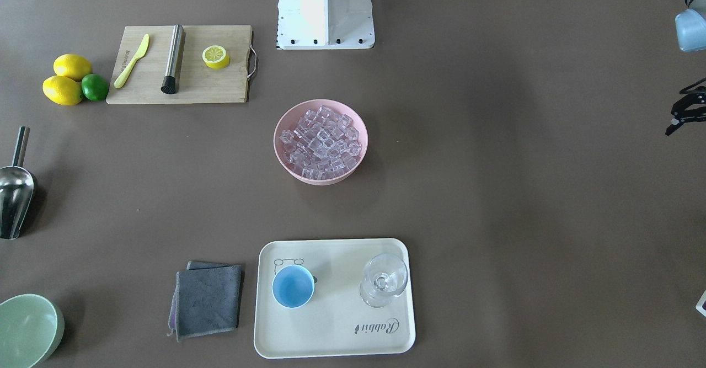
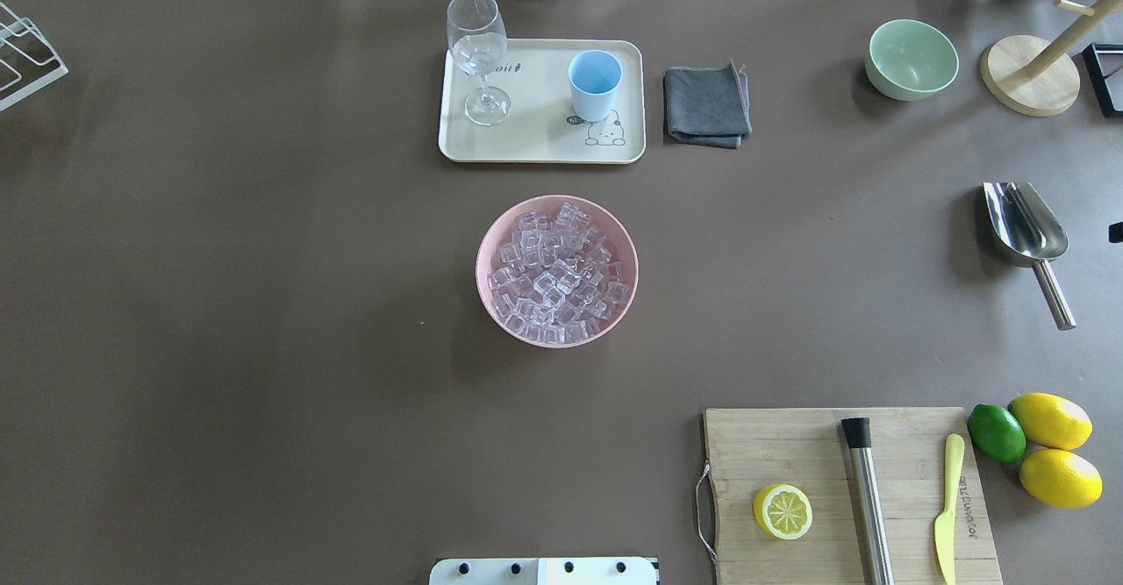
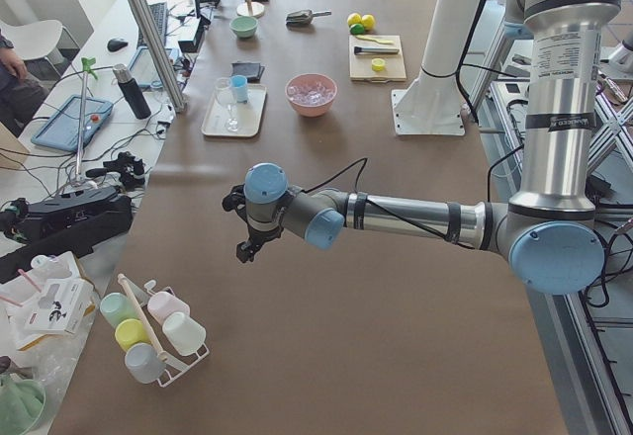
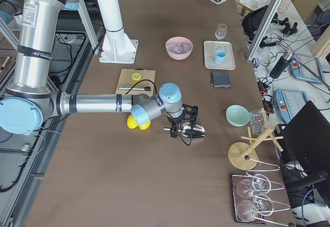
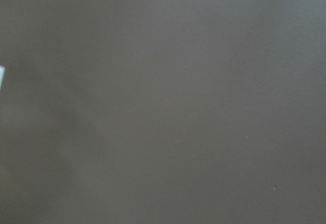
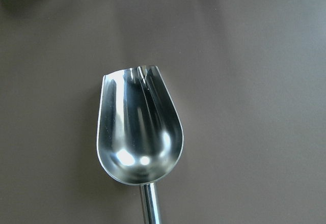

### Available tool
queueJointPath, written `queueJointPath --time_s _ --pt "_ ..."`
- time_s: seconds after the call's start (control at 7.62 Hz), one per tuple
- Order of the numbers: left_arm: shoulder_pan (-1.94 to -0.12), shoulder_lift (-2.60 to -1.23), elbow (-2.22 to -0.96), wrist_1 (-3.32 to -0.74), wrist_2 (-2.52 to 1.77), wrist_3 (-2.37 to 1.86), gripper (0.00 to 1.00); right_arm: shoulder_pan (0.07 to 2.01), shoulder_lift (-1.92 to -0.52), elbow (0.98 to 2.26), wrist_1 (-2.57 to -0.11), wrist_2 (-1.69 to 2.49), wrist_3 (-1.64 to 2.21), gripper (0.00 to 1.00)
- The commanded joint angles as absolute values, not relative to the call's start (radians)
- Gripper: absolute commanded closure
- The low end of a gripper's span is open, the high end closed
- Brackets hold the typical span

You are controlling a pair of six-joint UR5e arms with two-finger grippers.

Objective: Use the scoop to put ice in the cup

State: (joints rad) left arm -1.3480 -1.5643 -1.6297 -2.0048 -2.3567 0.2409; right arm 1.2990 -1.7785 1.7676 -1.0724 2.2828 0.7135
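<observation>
The silver scoop (image 2: 1025,225) lies on the table at the right side, its trough towards the far edge; it fills the right wrist view (image 6: 138,142). My right gripper (image 4: 181,129) hovers just above the scoop; it is open. The ice (image 2: 556,274) fills a pink bowl (image 2: 481,269) at the table's middle. The light-blue cup (image 2: 595,83) stands upright and empty on a cream tray (image 2: 535,142) beyond the bowl. My left gripper (image 1: 684,108) is open and empty, far out to the left over bare table.
A clear stemmed glass (image 2: 478,50) shares the tray. A grey cloth (image 2: 704,104), a pale green bowl (image 2: 911,59) and a wooden stand (image 2: 1031,81) lie far right. A cutting board (image 2: 825,462) with a steel rod, yellow knife and lemon half sits near right, beside whole lemons and a lime.
</observation>
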Motion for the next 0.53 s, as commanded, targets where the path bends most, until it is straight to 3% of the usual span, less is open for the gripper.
queueJointPath --time_s 0.0,0.39 --pt "-1.128 -1.597 -1.625 -2.207 -2.35 0.244 0.01 1.148 -1.828 1.75 -0.877 2.17 0.936 0.0" --pt "-0.988 -1.734 -1.557 -2.331 -2.352 0.255 0.01 1.069 -1.825 1.614 -0.697 2.093 0.954 0.03"
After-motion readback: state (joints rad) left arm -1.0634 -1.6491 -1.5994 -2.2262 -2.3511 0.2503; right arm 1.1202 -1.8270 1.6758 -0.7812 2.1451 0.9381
